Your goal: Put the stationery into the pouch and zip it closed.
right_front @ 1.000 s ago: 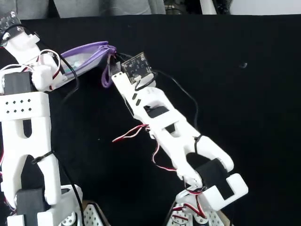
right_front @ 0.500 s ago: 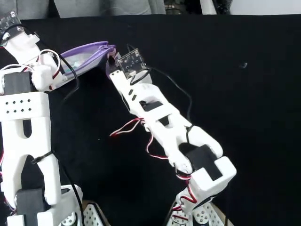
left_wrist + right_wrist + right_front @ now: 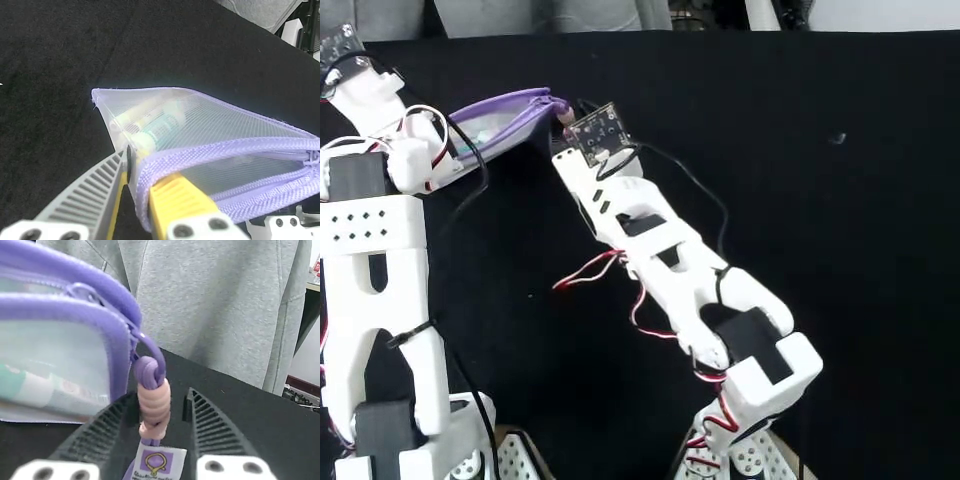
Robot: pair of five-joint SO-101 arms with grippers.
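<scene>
The pouch (image 3: 505,118), clear mesh with purple edging, is held over the black table (image 3: 800,200) between the two arms. The left gripper (image 3: 137,175) is clamped on one end of it. We see its yellow finger (image 3: 175,200) pressed on one face and its grey ribbed finger (image 3: 95,190) on the other, with the purple hem pinched between them. Just beyond those fingertips, the stationery (image 3: 155,127) lies inside the pouch, showing through the mesh as a few pale and green tubes.

At the end of the pouch farthest from that gripper, the right gripper (image 3: 162,396) stands with its jaws parted around the pull cord (image 3: 150,370) of the zip (image 3: 230,157). A pink bead (image 3: 152,400) on the cord sits between the black fingers, touching one and leaving a gap to the other. A small tag (image 3: 156,462) hangs deeper between the jaws, nearer the wrist. We cannot tell whether the zip is fully shut.
</scene>
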